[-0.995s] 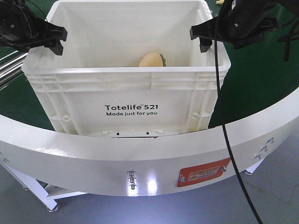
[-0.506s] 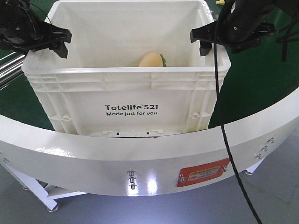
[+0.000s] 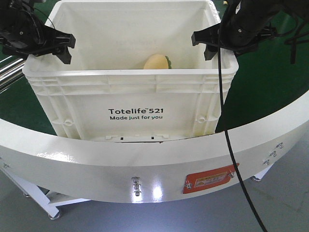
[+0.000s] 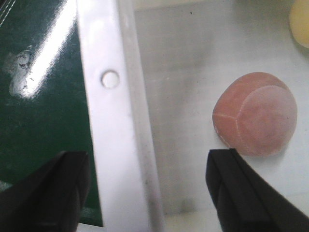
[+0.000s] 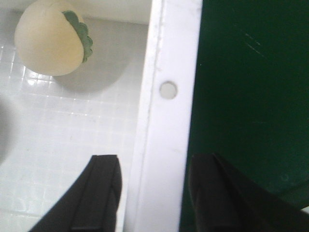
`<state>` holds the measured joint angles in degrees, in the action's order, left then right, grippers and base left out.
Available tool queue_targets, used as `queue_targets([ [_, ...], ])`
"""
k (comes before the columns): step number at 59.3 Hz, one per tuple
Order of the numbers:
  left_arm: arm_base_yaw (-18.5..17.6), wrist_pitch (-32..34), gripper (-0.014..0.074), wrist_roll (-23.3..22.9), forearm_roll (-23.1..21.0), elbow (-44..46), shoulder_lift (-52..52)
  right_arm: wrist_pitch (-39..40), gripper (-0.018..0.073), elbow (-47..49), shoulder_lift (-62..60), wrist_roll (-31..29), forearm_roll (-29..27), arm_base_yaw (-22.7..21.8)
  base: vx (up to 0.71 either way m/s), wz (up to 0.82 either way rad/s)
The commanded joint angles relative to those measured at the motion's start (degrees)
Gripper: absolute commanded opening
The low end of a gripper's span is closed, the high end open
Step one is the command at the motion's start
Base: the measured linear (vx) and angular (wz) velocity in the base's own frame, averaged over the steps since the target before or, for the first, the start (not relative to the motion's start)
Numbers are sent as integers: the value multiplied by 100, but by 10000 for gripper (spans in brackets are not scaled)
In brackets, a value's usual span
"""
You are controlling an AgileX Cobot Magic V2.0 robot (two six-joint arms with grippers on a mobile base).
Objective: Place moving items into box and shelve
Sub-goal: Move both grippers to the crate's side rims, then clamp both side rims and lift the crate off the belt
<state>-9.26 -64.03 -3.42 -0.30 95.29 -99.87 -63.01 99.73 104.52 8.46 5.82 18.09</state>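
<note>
The white box [image 3: 130, 104], printed "Totelife 521", stands open-topped on the green surface. Inside it lies the pale yellow item with a green edge [image 3: 157, 62] [image 5: 48, 42]. The greyish-pink item [image 4: 255, 114] lies on the box floor near the left wall. My left gripper [image 3: 69, 48] [image 4: 145, 193] is open, with one finger outside and one inside the box's left rim [image 4: 116, 121]. My right gripper [image 3: 200, 47] [image 5: 157, 193] is open and straddles the right rim [image 5: 169, 121] in the same way. Neither holds anything.
A curved white rail [image 3: 145, 164] runs across the front, below the box. Green surface [image 3: 270, 82] surrounds the box. Metal rods [image 3: 6, 72] lie at the far left. A black cable [image 3: 231, 145] hangs down from the right arm.
Both grippers have shifted a little: the left one moved right toward the box's left rim, the right one moved left over the right rim. The box and items have not moved.
</note>
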Motion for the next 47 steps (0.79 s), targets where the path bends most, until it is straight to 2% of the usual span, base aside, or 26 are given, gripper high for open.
queue_targets([
  [1, -32, 161, 589, -33, -41, 187, 276, 194, 324, 200, -265, -86, 18, -47, 0, 0],
  [9, -32, 166, 556, -33, -41, 187, 276, 181, 246, 200, -265, -73, 18, -47, 0, 0],
  [21, -32, 272, 409, -40, -41, 187, 276, 181, 160, 200, -265, -46, -17, -47, 0, 0],
  [38, -32, 673, 152, -173, 30, 187, 276, 232, 151, 200, -265, -46, -1, -47, 0, 0],
  [47, -32, 673, 62, -173, 30, 187, 290, 258, 151, 200, -265, -46, 150, -47, 0, 0],
])
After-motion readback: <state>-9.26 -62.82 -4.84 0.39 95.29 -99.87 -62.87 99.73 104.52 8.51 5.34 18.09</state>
